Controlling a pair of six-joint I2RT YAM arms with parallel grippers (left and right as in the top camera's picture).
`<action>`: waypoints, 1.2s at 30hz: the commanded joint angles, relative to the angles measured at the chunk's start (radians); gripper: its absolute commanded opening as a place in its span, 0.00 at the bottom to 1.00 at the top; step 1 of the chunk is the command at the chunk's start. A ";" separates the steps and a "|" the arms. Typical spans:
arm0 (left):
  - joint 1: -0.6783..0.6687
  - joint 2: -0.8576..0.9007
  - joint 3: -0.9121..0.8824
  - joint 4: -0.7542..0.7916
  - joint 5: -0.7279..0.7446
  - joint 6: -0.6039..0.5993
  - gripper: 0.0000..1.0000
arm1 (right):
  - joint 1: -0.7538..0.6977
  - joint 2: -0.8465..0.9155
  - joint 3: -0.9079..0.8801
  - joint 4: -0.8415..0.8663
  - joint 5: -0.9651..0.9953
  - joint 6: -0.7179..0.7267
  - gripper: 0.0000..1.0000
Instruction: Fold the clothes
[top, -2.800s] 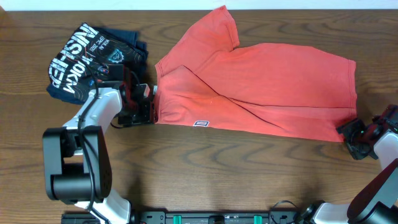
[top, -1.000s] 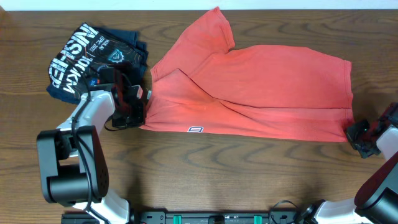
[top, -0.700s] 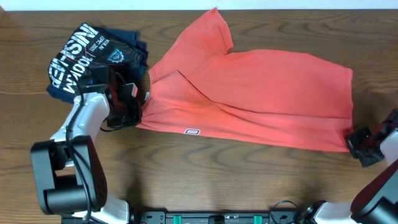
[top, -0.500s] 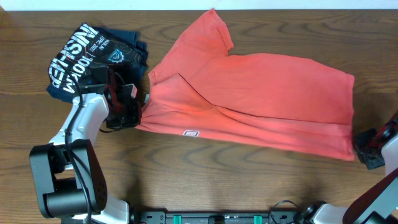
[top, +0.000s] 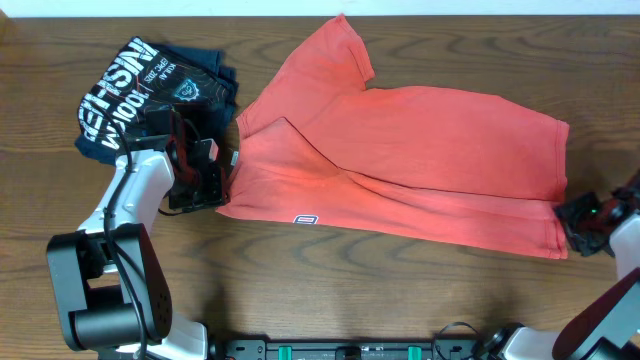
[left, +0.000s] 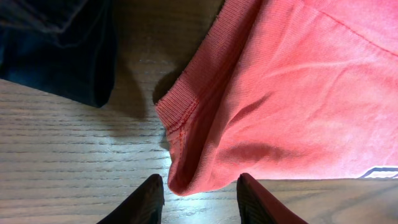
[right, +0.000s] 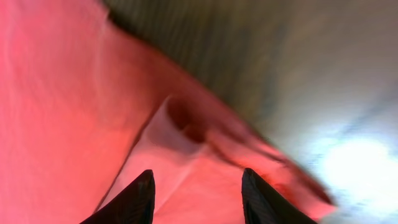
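Shirt (top: 420, 150) lies spread across the middle of the table (top: 350, 300), long axis running left to right, doubled over on itself along a diagonal crease. One sleeve (top: 340, 50) sticks out at the far edge. The label (top: 306, 219) shows on the near edge.

Your left gripper (top: 213, 185) sits at the shirt's near-left corner. In the wrist view a bunched roll of cloth by the ribbed edge (left: 180, 112) lies just ahead of the fingers (left: 144, 200), with table showing between them; I read the jaws as open, not pinched on that roll.

Your right gripper (top: 572, 215) is at the opposite near corner, touching the cloth. Its wrist view is smeared: red fabric sits between the fingers (right: 134, 199), but you cannot tell from this whether the jaws are clamped or merely straddling it.

Why these spots, as I judge it: gripping a corner at each end would let you keep the near edge taut and carry it as one line, so the fold lands straight and not rumpled.

Navy shirt (top: 140, 90) is folded at the far left, just beside your left arm and apart from the work (not part of this job, so steer clear of it).

Progress: one lengthwise fold is in; the sleeve is loose and the shirt is full length, so I would call it early to midway.

Risk: if the right grip is not firm, that corner will drop and skew the fold.
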 joint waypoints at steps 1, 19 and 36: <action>0.005 -0.017 0.028 -0.003 -0.005 0.005 0.41 | 0.029 0.050 -0.003 0.004 -0.006 0.008 0.44; 0.005 -0.017 0.028 -0.003 -0.005 0.005 0.41 | -0.024 0.135 -0.002 0.116 -0.269 0.031 0.01; 0.005 -0.017 0.028 -0.003 -0.005 0.005 0.41 | -0.169 0.124 0.013 0.119 -0.344 -0.004 0.01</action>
